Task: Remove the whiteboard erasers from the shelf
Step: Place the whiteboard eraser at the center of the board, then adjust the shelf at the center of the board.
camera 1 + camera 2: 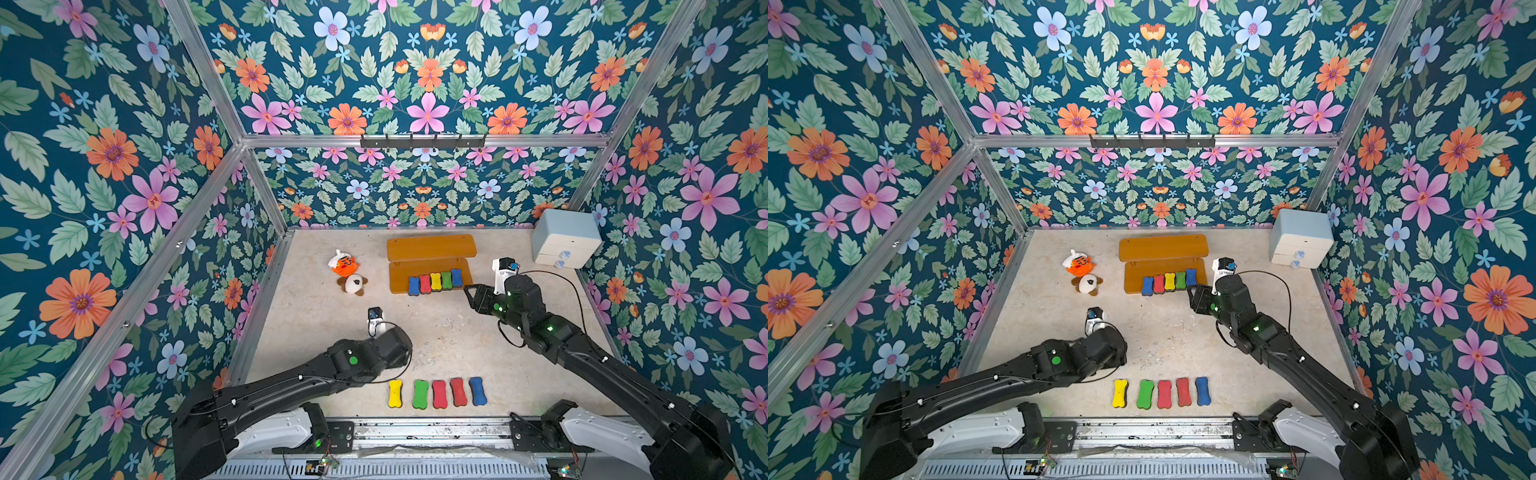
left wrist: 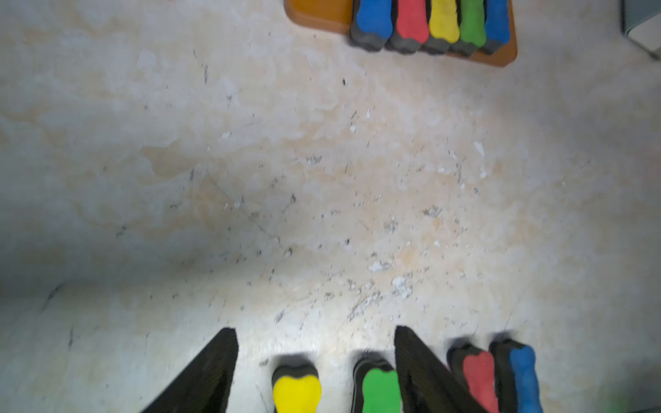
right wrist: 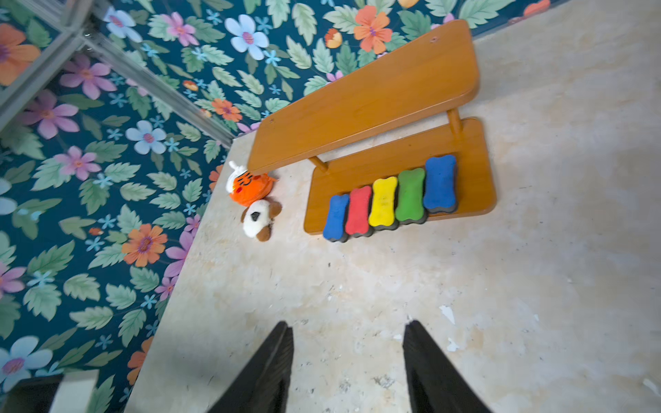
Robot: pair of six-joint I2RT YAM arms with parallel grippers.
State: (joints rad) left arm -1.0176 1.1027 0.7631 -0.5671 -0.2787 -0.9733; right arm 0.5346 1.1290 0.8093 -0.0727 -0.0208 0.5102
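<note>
The orange-brown shelf (image 1: 432, 248) (image 3: 368, 96) stands at the back of the table. Several whiteboard erasers (image 1: 435, 281) (image 1: 1169, 281) (image 3: 382, 203) sit side by side on its lower board: blue, red, yellow, green, blue. Several more erasers (image 1: 436, 392) (image 1: 1163, 392) lie in a row on the table near the front edge. My left gripper (image 2: 314, 329) hovers open over that row, with the yellow eraser (image 2: 297, 391) and green eraser (image 2: 381, 391) lying between its fingers, not gripped. My right gripper (image 1: 469, 291) (image 3: 348, 323) is open and empty, just right of the shelf's front corner.
An orange plush toy (image 1: 345, 264) and a brown-white plush toy (image 1: 353, 284) lie left of the shelf. A pale blue-white drawer box (image 1: 565, 237) stands in the back right corner. Flowered walls close in the table on three sides.
</note>
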